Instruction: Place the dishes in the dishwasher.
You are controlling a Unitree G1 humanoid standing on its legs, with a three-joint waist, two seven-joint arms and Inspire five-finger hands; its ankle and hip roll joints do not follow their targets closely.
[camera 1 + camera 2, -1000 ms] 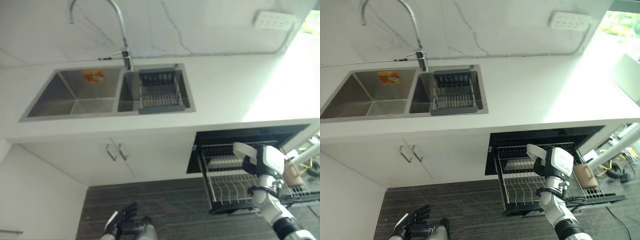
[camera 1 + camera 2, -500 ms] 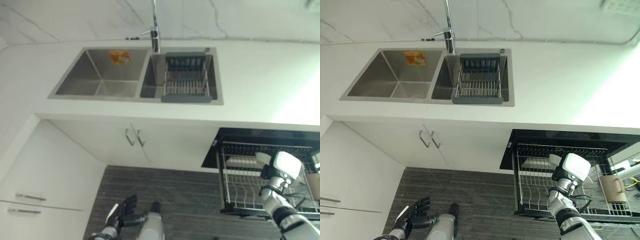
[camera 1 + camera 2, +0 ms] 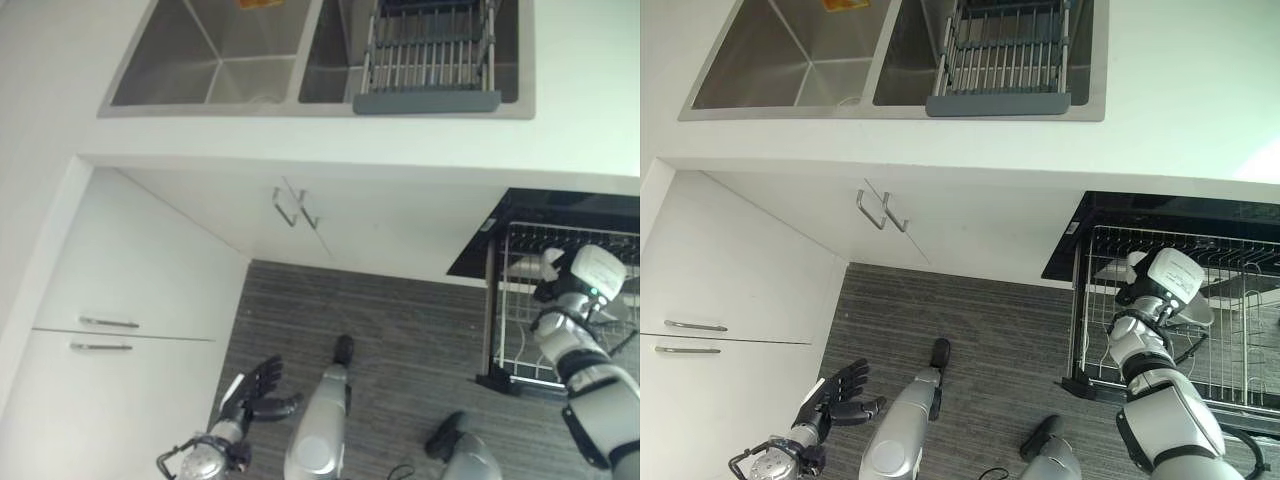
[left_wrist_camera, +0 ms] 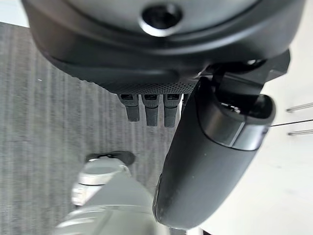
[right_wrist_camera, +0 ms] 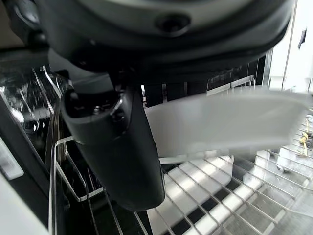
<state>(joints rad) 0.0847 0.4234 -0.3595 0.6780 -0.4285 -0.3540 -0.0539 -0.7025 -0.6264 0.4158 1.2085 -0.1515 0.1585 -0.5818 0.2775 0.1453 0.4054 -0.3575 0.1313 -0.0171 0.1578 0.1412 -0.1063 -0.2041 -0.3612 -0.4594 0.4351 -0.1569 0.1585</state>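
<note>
The right hand point(image 5: 115, 147) pinches a white plate point(image 5: 225, 122) just above the rack point(image 3: 1230, 340). The left hand point(image 3: 255, 390) hangs well above the floor, well apart from the rack, fingers straight.

The left hand point(image 4: 205, 161) hangs over a dark, finely striped floor point(image 4: 44, 112), its thick black thumb reaching out from the dark palm and a short row of fingers point(image 4: 151, 108) pointing straight beside it, open and empty. Beside the thumb stands a white cabinet front point(image 4: 288, 166) with two thin metal handles point(image 4: 299, 106), one just above the other. The floor runs up to the foot of that cabinet.
</note>
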